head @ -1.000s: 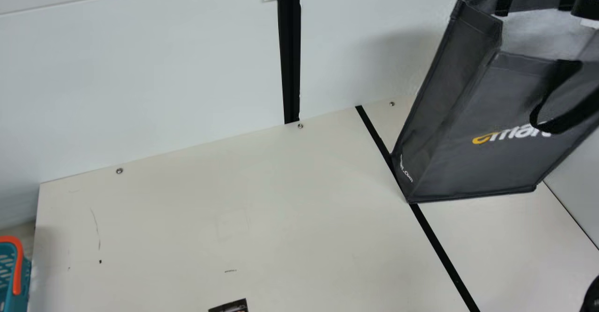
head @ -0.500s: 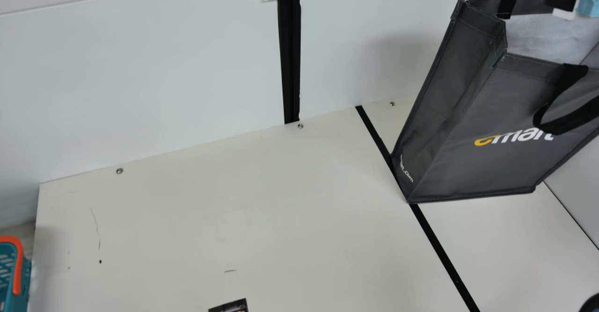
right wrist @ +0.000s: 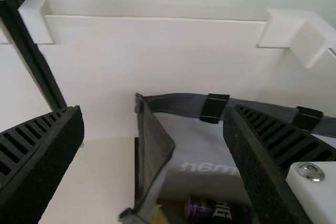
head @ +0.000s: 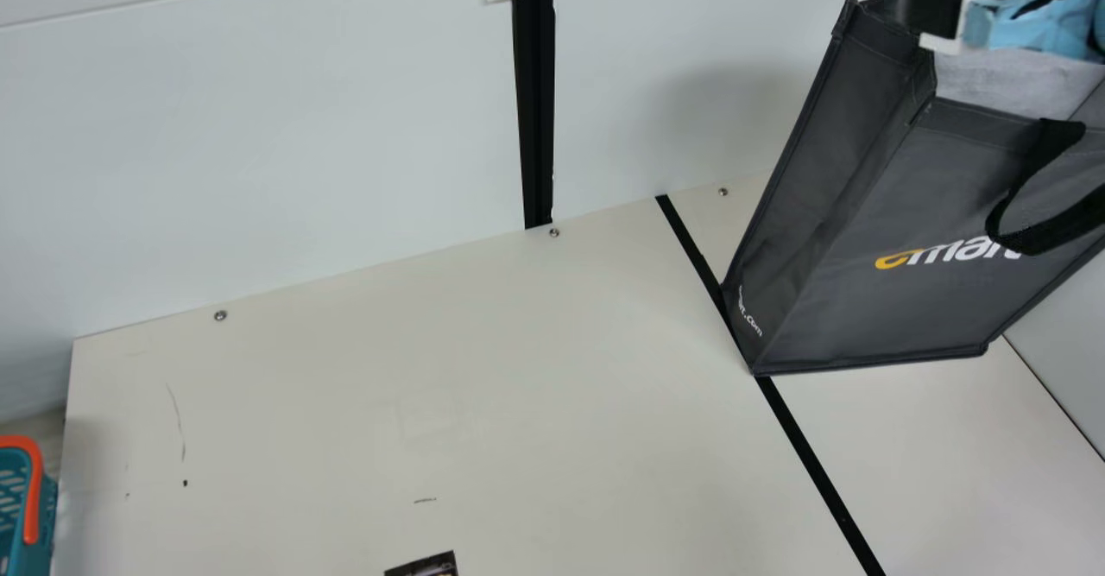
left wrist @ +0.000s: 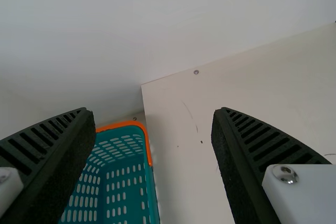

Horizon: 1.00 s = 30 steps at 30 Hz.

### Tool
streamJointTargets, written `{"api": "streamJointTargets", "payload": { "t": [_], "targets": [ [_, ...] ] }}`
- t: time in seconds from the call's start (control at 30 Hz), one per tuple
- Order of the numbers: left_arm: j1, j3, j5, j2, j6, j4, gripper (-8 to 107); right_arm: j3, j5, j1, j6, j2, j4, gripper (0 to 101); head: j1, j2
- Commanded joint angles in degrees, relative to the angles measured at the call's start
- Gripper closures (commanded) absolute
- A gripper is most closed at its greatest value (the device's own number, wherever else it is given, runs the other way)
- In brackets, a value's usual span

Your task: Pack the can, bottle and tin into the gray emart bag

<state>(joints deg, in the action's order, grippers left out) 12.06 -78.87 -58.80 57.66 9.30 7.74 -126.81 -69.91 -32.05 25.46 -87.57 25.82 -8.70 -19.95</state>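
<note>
- The right gripper is by the upper rim of the gray emart bag, at the upper right of the main view; its two ribbed fingers are spread wide, with nothing pinched between them (whether one brushes the fabric, I cannot tell).
- The left gripper is likewise spread and empty, the teal basket partly framed between its fingers in the left wrist view.
- Inside the bag lies a purple can with white lettering, on its side and partly hidden by a finger in the right wrist view.
- Near the can is a yellowish patch (too cut off to name).
- The bag stands open-mouthed on the cream table, one lower edge along the black strip that crosses the tabletop; a black strap handle droops over its printed side.
- The basket, with its orange handle, is just beside the table's edge at the main view's left.
- A dark printed item is on the table, well apart from the bag (mostly cut off by the main view's bottom edge).
</note>
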Motion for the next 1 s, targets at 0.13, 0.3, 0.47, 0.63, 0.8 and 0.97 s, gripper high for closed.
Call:
{"api": "streamJointTargets", "payload": {
  "t": [0.13, 0.3, 0.47, 0.63, 0.8, 0.97],
  "targets": [
    [0.0, 0.0, 0.0, 0.0, 0.0, 0.0, 9, 2.1, 0.3, 5.5, -0.4, 1.5, -1.8, 10, -1.3, 0.0],
    [0.0, 0.0, 0.0, 0.0, 0.0, 0.0, 9, 6.6, 1.8, 8.8, -0.4, 4.2, -2.5, 10, -1.3, 0.0],
    [0.0, 0.0, 0.0, 0.0, 0.0, 0.0, 9, 12.8, 3.6, 11.5, -1.6, 8.6, -3.2, 10, -1.3, 0.0],
    [0.0, 0.0, 0.0, 0.0, 0.0, 0.0, 9, 19.4, 5.1, 14.6, -4.6, 13.9, -5.2, 10, -1.3, 0.0],
    [0.0, 0.0, 0.0, 0.0, 0.0, 0.0, 9, 26.1, 6.3, 19.2, -9.3, 19.3, -9.4, 10, -1.3, 0.0],
    [0.0, 0.0, 0.0, 0.0, 0.0, 0.0, 9, 32.1, 7.0, 24.4, -14.7, 24.4, -14.5, 10, -1.3, 0.0]
  ]
}}
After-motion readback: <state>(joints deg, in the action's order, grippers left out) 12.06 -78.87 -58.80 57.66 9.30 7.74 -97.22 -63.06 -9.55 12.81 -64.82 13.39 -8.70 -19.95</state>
